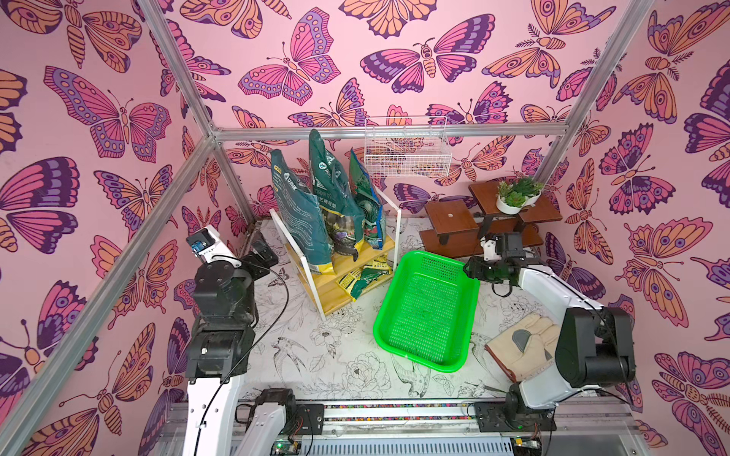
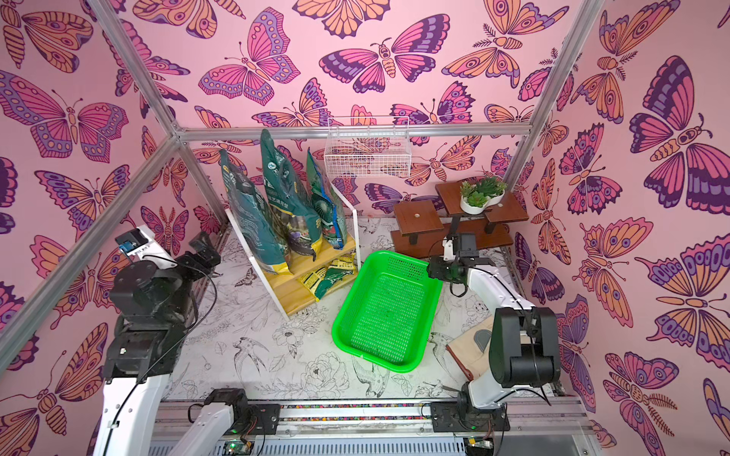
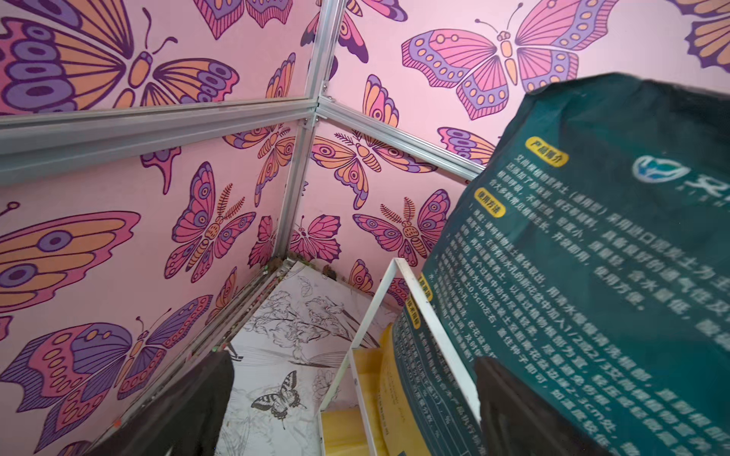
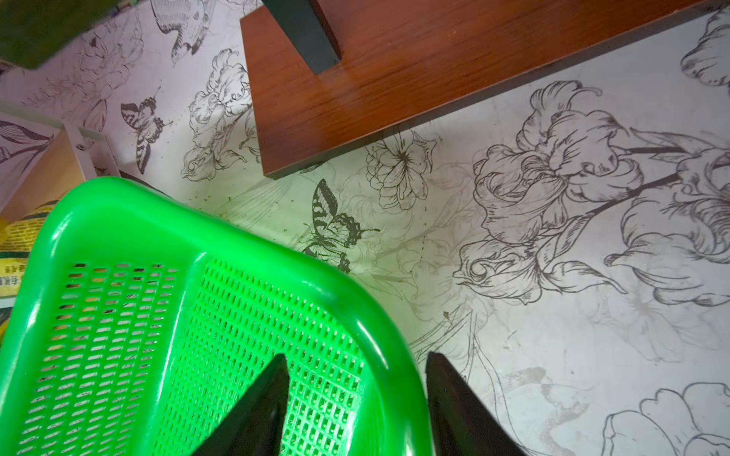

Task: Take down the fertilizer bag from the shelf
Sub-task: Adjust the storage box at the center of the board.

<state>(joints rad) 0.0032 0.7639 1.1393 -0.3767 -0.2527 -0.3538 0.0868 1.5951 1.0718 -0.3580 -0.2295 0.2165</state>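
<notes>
A dark green bag [image 3: 592, 276], printed in white text with yellow labels, stands within the white tube frame and yellow boards of a shelf [image 3: 341, 432]. The left gripper [image 3: 353, 359] holds its two dark fingers [image 3: 177, 410] spread wide, one in front of the bag's face. Behind, butterfly wallpaper [image 3: 118, 237] meets at a metal post [image 3: 296, 177] above a flower-sketched tabletop [image 3: 284, 316].

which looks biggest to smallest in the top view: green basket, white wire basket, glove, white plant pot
1. green basket
2. white wire basket and glove: about alike, and the right arm hides part of the glove, so unranked
3. white plant pot
</notes>
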